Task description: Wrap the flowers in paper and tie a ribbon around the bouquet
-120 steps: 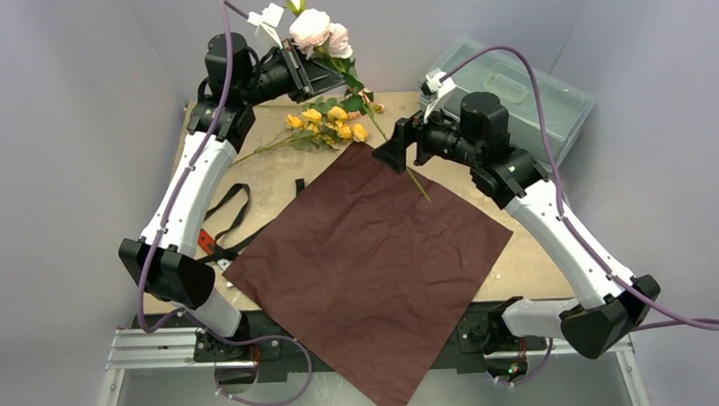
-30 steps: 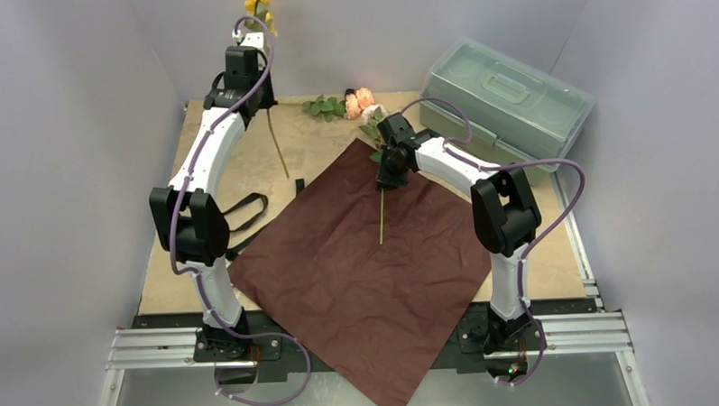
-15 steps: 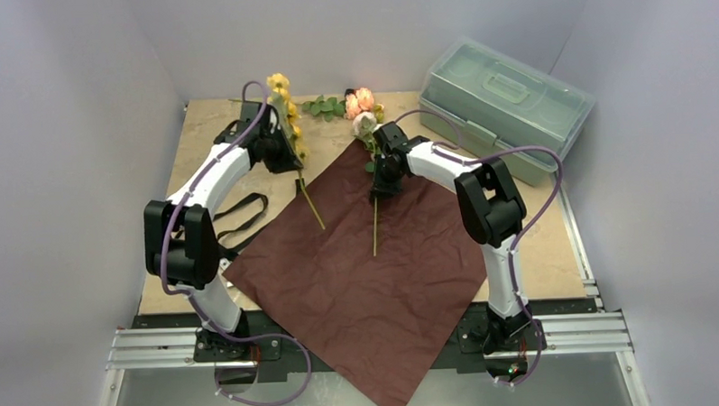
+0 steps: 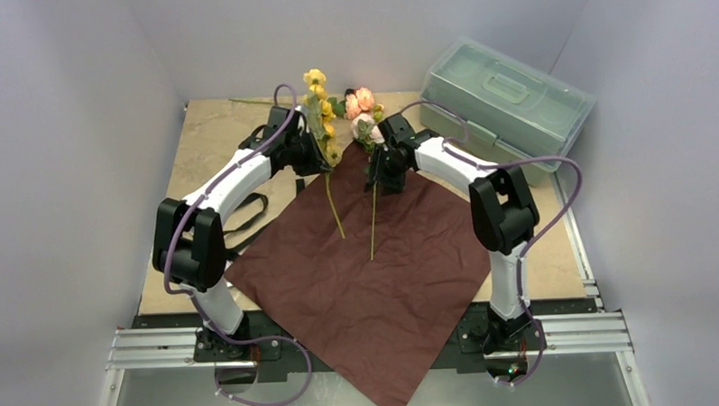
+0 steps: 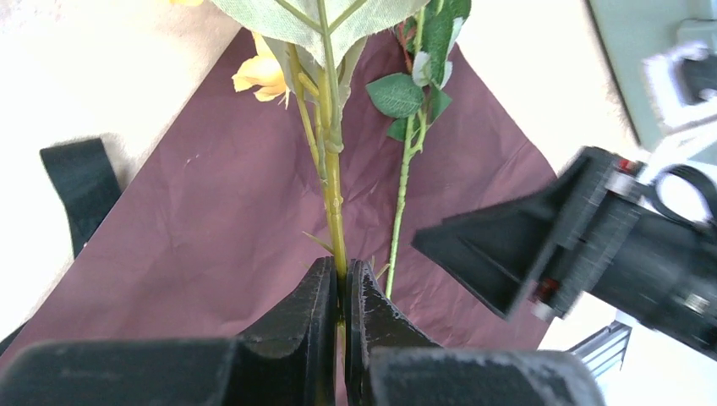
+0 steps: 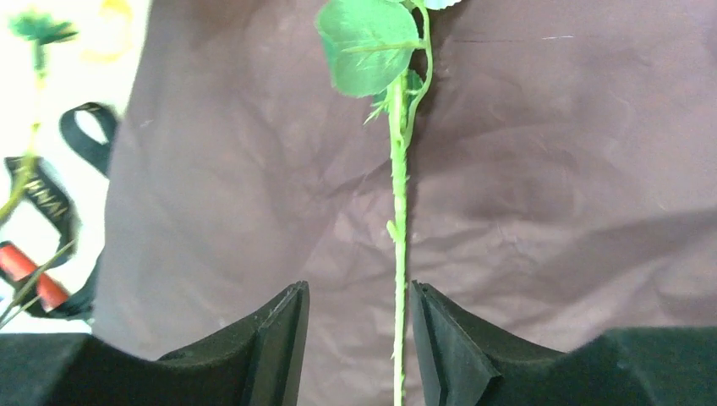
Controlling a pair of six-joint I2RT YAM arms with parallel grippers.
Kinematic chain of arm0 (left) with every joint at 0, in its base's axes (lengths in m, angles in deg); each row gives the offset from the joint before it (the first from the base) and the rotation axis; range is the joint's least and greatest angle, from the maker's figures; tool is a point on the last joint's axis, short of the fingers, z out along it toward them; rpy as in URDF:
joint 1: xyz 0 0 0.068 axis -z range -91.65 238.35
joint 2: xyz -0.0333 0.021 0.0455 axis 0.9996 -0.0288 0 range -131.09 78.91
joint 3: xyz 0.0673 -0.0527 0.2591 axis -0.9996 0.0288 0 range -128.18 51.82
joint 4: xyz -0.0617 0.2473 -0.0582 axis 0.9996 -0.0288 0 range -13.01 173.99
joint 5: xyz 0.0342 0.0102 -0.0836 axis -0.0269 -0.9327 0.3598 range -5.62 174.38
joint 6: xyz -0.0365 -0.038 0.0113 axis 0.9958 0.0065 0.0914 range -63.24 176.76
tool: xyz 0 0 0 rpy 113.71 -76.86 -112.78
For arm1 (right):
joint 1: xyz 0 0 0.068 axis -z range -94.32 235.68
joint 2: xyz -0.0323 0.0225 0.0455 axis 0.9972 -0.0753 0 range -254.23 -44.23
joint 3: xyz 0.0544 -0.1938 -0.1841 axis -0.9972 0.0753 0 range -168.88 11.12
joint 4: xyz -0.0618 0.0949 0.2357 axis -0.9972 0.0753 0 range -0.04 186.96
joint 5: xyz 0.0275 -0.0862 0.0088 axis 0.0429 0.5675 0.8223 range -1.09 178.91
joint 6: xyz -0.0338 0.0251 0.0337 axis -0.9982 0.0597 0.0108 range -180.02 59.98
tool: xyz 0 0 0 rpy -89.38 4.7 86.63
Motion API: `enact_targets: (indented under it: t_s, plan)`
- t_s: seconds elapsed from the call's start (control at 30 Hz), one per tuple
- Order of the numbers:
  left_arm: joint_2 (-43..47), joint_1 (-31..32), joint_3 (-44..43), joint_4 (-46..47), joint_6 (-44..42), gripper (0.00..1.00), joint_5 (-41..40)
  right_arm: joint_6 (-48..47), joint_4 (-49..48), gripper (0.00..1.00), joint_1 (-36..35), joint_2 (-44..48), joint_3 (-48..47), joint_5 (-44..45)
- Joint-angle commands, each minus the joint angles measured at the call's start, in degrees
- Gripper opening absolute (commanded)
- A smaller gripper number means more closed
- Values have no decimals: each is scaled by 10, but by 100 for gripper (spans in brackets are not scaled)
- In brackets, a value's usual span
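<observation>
Left end effector (image 5: 341, 283) pinches the yellow spray (image 5: 332, 186) by its stem, blooms raised above the crinkled maroon paper (image 4: 368, 284). Right end effector (image 6: 358, 296) spread; thin green pink-spray stem (image 6: 397, 211) between fingers, over paper.

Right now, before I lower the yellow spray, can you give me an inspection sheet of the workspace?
Surface: beige tabletop, partly covered by the paper.
Job's things: dark red crinkled paper sheet flat, near corner overhanging the table edge; pink-bloomed green-stemmed spray, stem on the paper; yellow-bloomed green-stemmed spray held over the paper; black flat fabric ribbon loose left of the paper.
Clutter: clear greenish lidded plastic box, far right.
Hands: left hand shut on the yellow spray's stem; right hand open, pink spray's stem ungripped between its fingers.
Cables: purple cables looped along both arms.
Surroundings: grey walls; metal rail at the near edge.
</observation>
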State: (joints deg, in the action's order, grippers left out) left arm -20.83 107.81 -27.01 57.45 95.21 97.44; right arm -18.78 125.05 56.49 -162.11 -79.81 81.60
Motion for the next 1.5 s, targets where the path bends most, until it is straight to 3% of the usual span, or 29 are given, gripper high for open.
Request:
enact_targets:
  t_s: [0.0,0.43,0.63,0.93,1.1,1.47]
  plan:
    - [-5,14,17,73,20,0,1,-1,19,56,15,101,15,-11]
    - [-76,55,58,121,69,0,-23,-4,55,61,38,407,266,25]
    - [-104,62,79,149,84,0,-9,-8,72,62,49,493,325,29]
    - [-112,92,92,203,84,0,21,-5,69,61,50,519,342,18]
    - [-125,108,47,122,62,0,-39,-14,75,61,50,532,338,30]
    - [-128,108,51,101,77,0,-86,-23,81,61,50,548,352,31]
